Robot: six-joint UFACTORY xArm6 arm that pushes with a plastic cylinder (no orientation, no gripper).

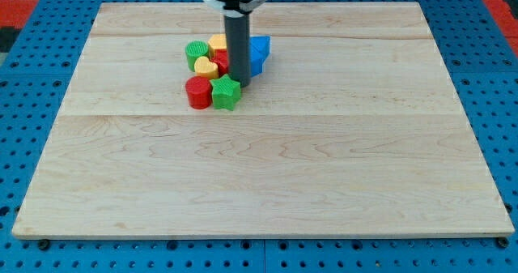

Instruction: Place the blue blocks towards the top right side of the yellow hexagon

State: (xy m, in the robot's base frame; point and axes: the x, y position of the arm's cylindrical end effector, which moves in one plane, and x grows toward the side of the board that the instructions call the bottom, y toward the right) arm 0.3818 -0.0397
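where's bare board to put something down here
Crowded only near the view's top centre, where my tip stands among the blue block, green star and red cylinder. Board below the cluster and toward both side edges is bare.

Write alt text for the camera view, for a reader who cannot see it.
A dark rod comes down into a tight cluster of coloured blocks near the top middle of a wooden board, my tip beside the green star. Around it sit a red cylinder, yellow heart, green cylinder, yellow hexagon and blue blocks.
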